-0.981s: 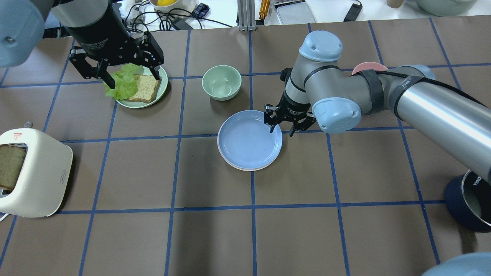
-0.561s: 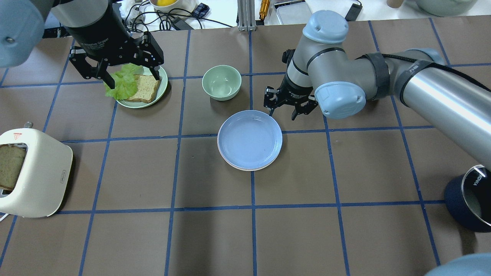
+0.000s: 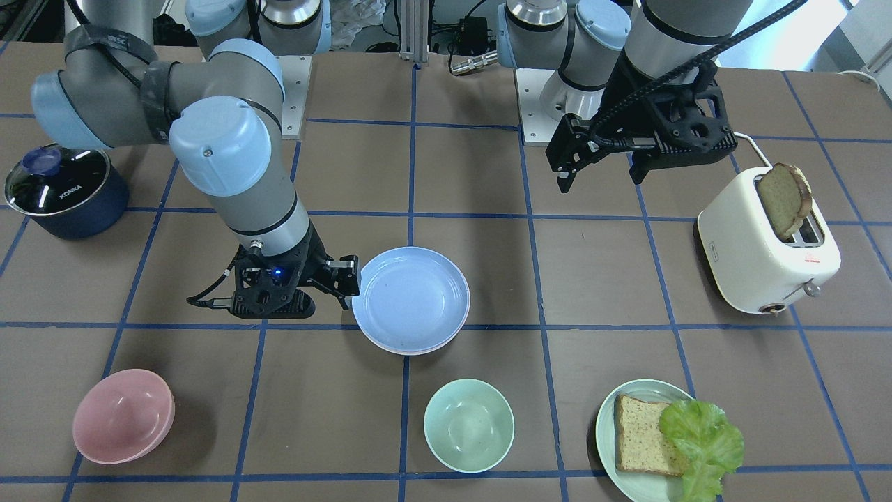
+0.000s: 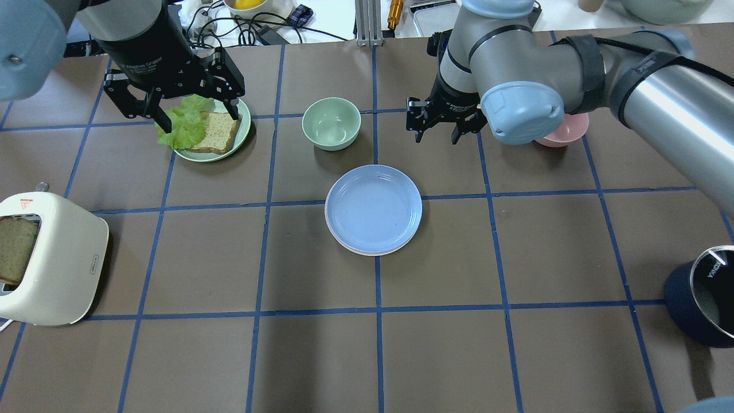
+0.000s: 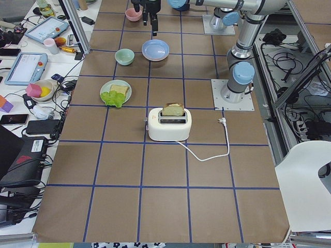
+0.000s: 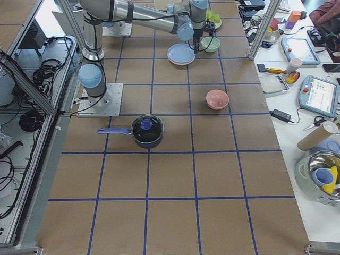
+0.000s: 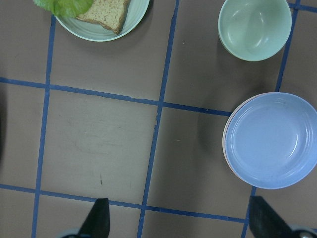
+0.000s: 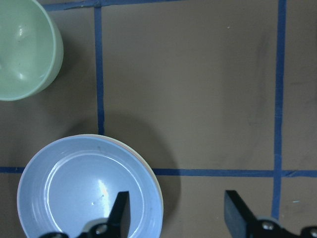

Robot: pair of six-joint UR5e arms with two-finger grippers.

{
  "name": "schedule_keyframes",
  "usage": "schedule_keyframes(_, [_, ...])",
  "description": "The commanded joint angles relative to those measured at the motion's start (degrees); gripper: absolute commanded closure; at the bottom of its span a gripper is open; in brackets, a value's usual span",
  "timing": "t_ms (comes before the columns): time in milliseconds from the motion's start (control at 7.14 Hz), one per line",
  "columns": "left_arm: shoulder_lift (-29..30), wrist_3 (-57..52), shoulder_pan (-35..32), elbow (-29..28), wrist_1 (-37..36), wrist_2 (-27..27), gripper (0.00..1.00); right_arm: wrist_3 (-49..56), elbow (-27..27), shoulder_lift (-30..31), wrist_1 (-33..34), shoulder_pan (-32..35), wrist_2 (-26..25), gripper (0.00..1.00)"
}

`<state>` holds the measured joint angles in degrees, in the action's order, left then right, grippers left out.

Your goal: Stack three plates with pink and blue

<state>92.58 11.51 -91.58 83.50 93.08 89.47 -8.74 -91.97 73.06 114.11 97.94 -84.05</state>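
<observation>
The light blue plate [image 4: 373, 209] lies on top of a stack at the table's middle. A thin pale pink and cream edge [image 4: 367, 253] peeks out under it; the lower plates are otherwise hidden. The stack also shows in the front view [image 3: 411, 298] and both wrist views [image 7: 272, 140] [image 8: 89, 191]. My right gripper [image 4: 437, 139] is open and empty, raised beyond the stack's far right side, clear of it [image 8: 178, 213]. My left gripper [image 4: 199, 117] is open and empty, held high over bare table between the toaster and the stack.
A mint-green bowl [image 4: 331, 123] stands just beyond the stack. A pink bowl [image 4: 565, 129] is partly hidden under my right arm. A cream toaster [image 4: 51, 258] with bread stands at the near left, a dark blue pot [image 4: 697, 301] at the near right.
My right gripper, open throughout, has moved from the blue plate's far right rim away toward the table's far side. The pink bowl shows again. The left arm has not moved.
</observation>
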Motion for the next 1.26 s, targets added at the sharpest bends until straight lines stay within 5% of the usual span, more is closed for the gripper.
schedule_keyframes(0, [-0.03, 0.00, 0.00, 0.00, 0.00, 0.00, 0.00, 5.11, 3.44, 2.95, -7.10, -3.27, -1.73, 0.28])
schedule_keyframes(280, [0.06, 0.00, 0.00, -0.09, 0.00, 0.00, 0.00, 8.83, 7.41, 5.50, -15.20, -4.95, -5.86, 0.28])
schedule_keyframes(701, [0.15, 0.00, 0.00, -0.35, 0.00, -0.09, 0.00, 10.33, 7.51, 9.90, -18.20, -5.31, -7.09, 0.03])
schedule_keyframes(1121, [0.15, 0.00, 0.00, -0.35, 0.00, -0.09, 0.00, 10.41, 7.16, 11.31, -21.20, -5.31, -6.13, 0.00])
